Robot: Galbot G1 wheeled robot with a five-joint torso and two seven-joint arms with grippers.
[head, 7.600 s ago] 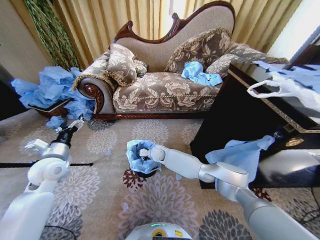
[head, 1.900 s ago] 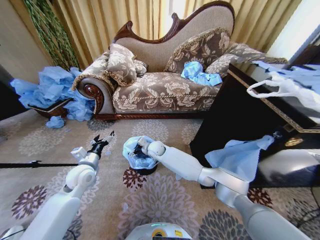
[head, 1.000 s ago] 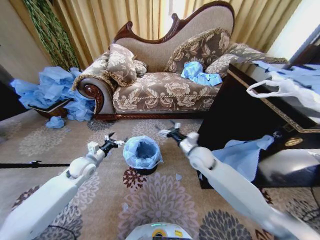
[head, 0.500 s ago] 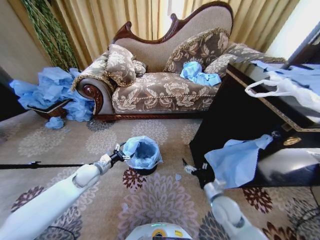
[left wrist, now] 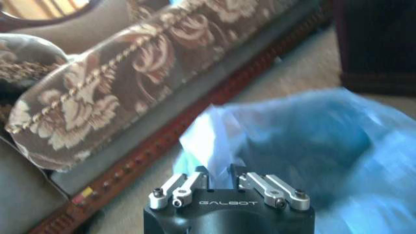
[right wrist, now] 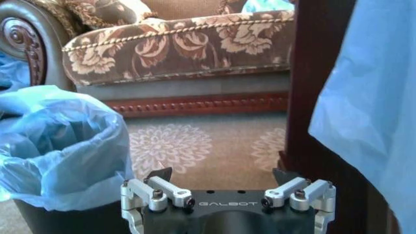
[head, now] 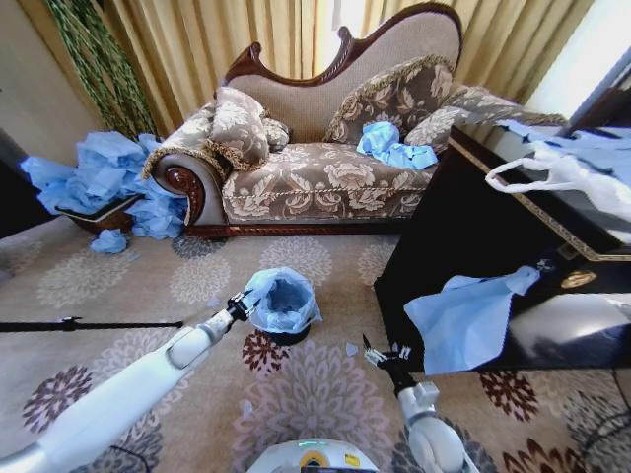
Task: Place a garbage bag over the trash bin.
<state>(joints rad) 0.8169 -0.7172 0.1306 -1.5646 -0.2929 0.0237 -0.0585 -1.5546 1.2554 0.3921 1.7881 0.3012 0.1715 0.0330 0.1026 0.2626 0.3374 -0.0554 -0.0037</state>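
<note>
The small black trash bin stands on the flowered carpet in front of the sofa. The light-blue garbage bag lines it, its rim folded down over the bin's top. My left gripper is at the bag's left rim. In the left wrist view its fingers stand close together with a pale fold of the garbage bag between them. My right gripper hangs low, right of the bin and apart from it, open and holding nothing. The right wrist view shows the right gripper, the bag and the bin.
A patterned sofa stands behind the bin. A black cabinet is close on the right, with a larger blue bag hanging off it and a white bag on top. Blue bags are heaped at the left.
My right arm has pulled out of the bin and moved away to the right. My left gripper has moved in to the bag's left rim and is closing on it.
</note>
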